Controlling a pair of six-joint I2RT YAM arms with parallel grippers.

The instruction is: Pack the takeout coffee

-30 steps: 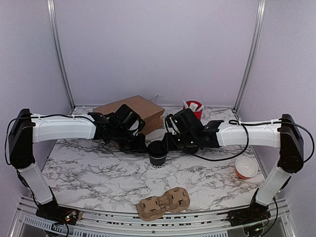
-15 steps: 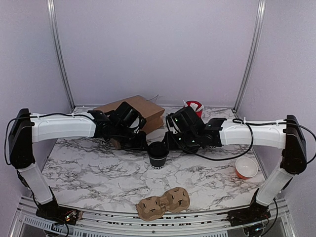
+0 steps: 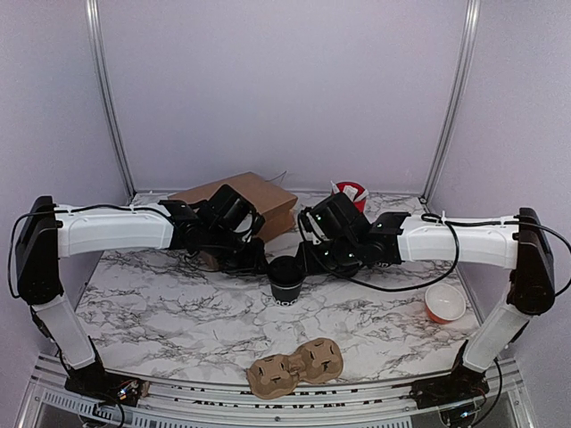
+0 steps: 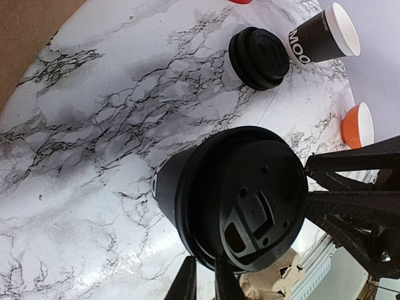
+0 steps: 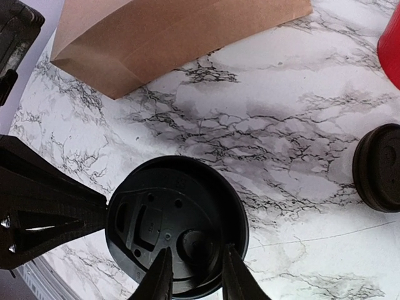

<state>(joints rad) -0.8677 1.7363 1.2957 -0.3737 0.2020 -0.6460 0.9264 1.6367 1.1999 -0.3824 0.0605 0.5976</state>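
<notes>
Takeout coffee (image 3: 285,280) at table (image 3: 178,312) centre, lid (image 4: 250,200) on. With left hand (image 4: 204,284) pinched narrow on the lid's rim and right hand (image 5: 195,275) slightly parted over it, grip unclear, press evenly, without tipping.

From above, the lettering on the takeout coffee (image 3: 286,278) is too small to read. The right wrist view crops the spare lid (image 5: 379,167) and red tub (image 5: 392,44); the paper bag (image 5: 169,34) runs off its top.

White arms (image 3: 116,232) with bulky black joints (image 3: 36,254).
</notes>
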